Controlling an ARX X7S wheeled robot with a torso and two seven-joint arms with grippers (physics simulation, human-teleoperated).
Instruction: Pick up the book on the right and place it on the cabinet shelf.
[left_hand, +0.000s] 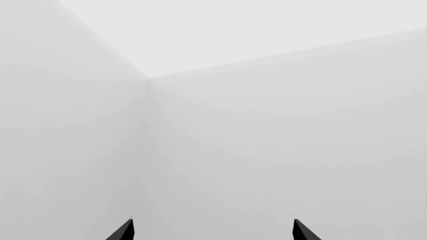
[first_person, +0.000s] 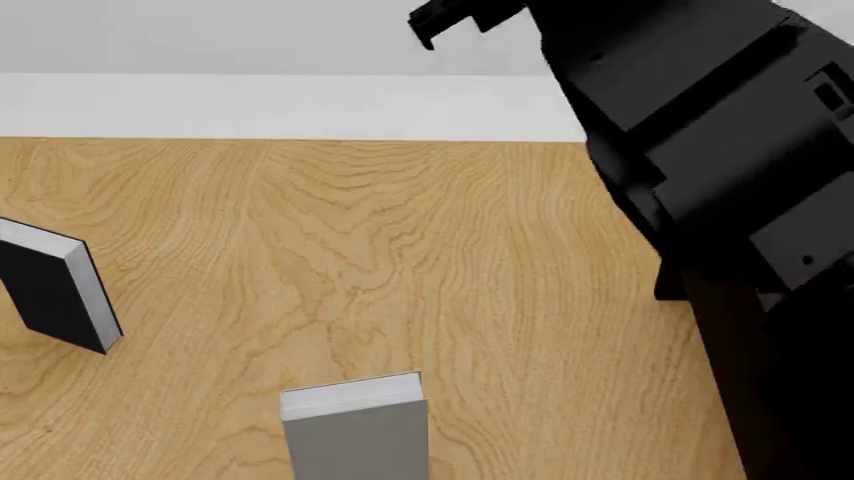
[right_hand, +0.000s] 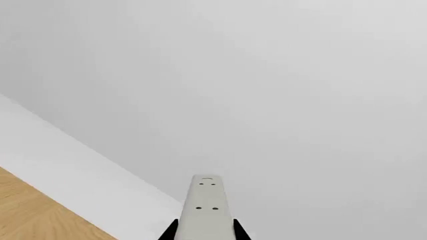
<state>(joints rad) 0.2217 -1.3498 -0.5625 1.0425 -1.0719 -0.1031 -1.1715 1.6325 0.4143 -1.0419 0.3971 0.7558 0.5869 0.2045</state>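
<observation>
In the right wrist view my right gripper (right_hand: 205, 231) is shut on the plain light-grey book (right_hand: 205, 200), seen edge-on between the two black fingers and held up against a white wall. In the head view my right arm (first_person: 694, 130) is raised at the upper right, and the held book is hidden there. A very dark brown cabinet panel (first_person: 731, 370) shows under the arm at the right; its shelf is not visible. My left gripper (left_hand: 213, 230) is open and empty, facing a white wall corner.
A twin grey book (first_person: 358, 425) stands on the wooden surface (first_person: 400, 250) at the bottom middle. A black-covered book (first_person: 54, 290) stands at the left. A white wall band (first_person: 267, 105) runs along the surface's far edge.
</observation>
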